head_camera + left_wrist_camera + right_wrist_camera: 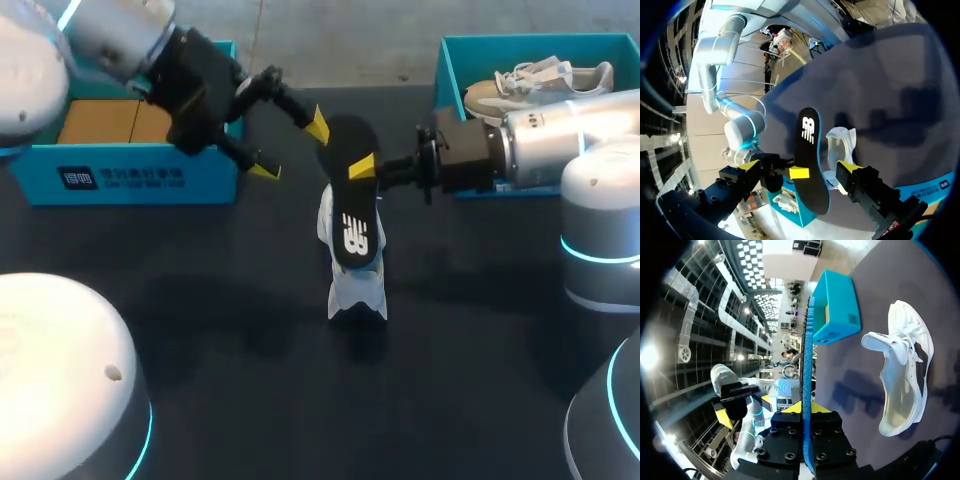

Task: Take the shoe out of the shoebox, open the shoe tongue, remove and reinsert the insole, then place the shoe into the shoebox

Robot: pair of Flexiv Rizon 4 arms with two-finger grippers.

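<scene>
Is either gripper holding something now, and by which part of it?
The right gripper holds the black insole, jaws shut on one long edge, in the half away from the logo. The left gripper is open and holds nothing.

Overhead light is glaring off the white left arm (50, 340) at lower left; soft shadows are pooling on the dark table (250, 420) beside the shoe (357, 292).

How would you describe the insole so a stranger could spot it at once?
Look to the middle of the dark table, where a white shoe sits. Over it the right gripper holds the insole: thin, flat, black with a white logo, unlike the bulky white shoe.
</scene>
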